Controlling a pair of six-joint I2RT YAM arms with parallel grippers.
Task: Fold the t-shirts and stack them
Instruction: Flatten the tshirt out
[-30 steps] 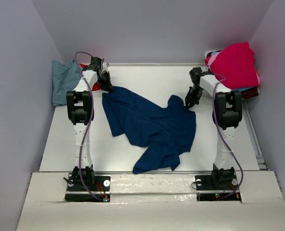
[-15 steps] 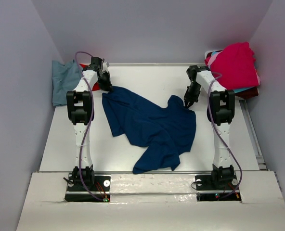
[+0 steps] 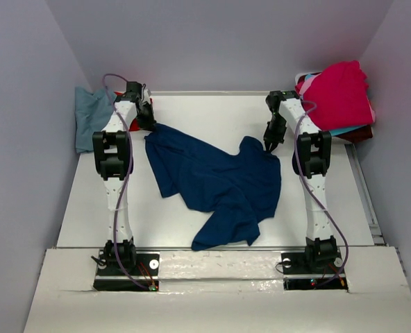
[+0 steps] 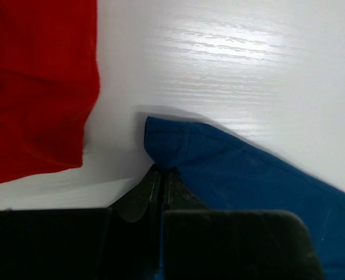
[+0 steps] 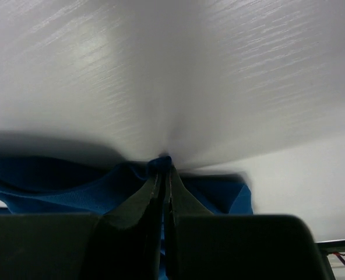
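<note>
A navy t-shirt [image 3: 219, 184] lies crumpled across the middle of the white table; no print shows. My left gripper [image 3: 151, 125] is shut on its far left corner, seen in the left wrist view [image 4: 162, 170] as navy cloth [image 4: 231, 169] pinched between the pads. My right gripper [image 3: 269, 146] is shut on its far right corner, also in the right wrist view [image 5: 164, 165]. A dusty blue-grey tee [image 3: 93, 114] lies at the far left. A red tee [image 3: 135, 125] peeks out beside it and shows in the left wrist view [image 4: 35, 81].
A pile of tees topped by a magenta one [image 3: 341, 94], with turquoise and maroon edges below, sits at the far right corner. Grey walls close in the table on three sides. A white ledge [image 3: 212, 284] runs along the near edge by the arm bases.
Both grippers have moved slightly to the left, pulling the navy shirt's two corners with them; the shirt otherwise looks about the same.
</note>
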